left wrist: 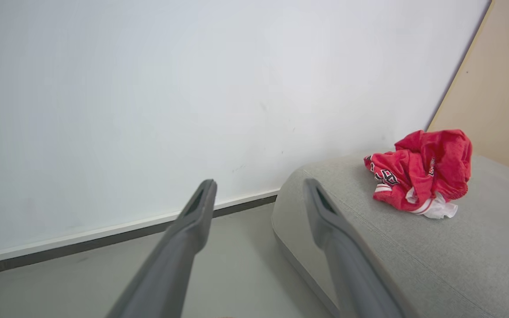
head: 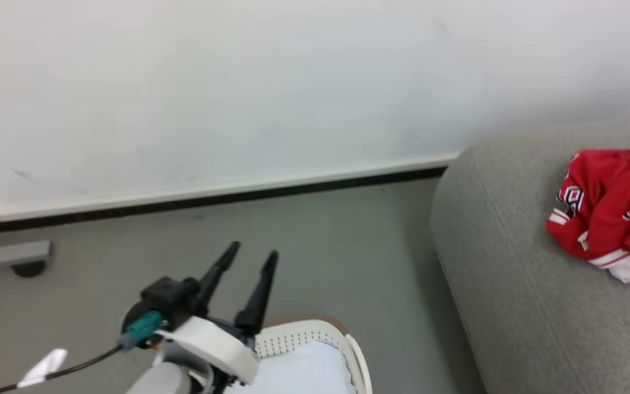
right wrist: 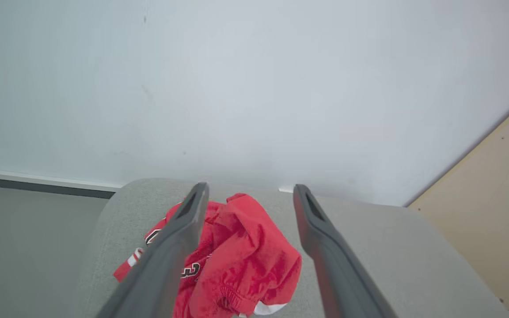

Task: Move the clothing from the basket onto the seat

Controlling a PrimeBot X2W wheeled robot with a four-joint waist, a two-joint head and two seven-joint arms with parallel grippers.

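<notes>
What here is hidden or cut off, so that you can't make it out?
Basket: head view; bottom edge and the left gripper hide most of it, so its contents are unclear.
Clothing: head view; right edge cuts it.
Clothing's print: left wrist view; too small to read.

Bare floor between basket and seat is open. The wall bounds the far side. 1 heap of clothing occupies the seat top, and the upholstery around it is free. A low grey fixture stands at the far left.

Left hand with two long tapering black fingers, white cuff behind it, teal plug, black cable, grey forearm
</notes>
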